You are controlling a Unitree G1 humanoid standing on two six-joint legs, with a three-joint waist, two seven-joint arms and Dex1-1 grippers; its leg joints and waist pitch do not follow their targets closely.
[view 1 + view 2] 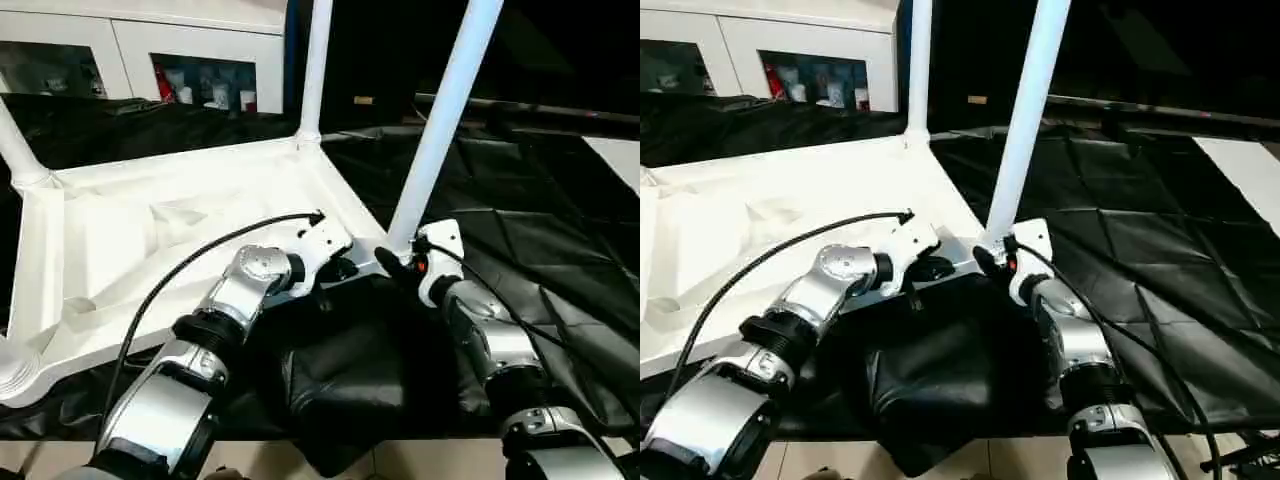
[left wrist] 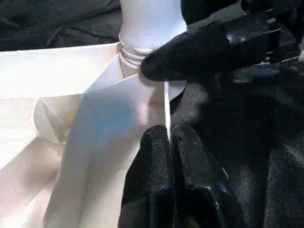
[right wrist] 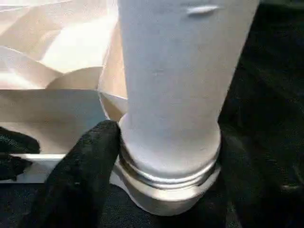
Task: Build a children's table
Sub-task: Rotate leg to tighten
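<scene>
The white tabletop [image 1: 180,210] lies upside down on black cloth, ribbed underside up. Three white legs stand in its corners: one at the far corner [image 1: 315,60], one at the left [image 1: 15,150] and one at the near right corner [image 1: 445,110]. My right gripper [image 1: 400,262] is shut on the base of that near right leg [image 3: 171,85], just above the round socket [image 3: 166,199]; one finger [image 3: 85,161] presses against the collar. My left gripper [image 1: 340,268] is shut on the tabletop's thin near rim [image 2: 142,104], beside the same corner.
Black cloth [image 1: 520,230] covers the work surface and bunches into a thick fold [image 1: 350,390] at the front edge between my forearms. A white cabinet with glass doors [image 1: 200,60] stands behind. A flat white board [image 1: 620,160] lies at the far right.
</scene>
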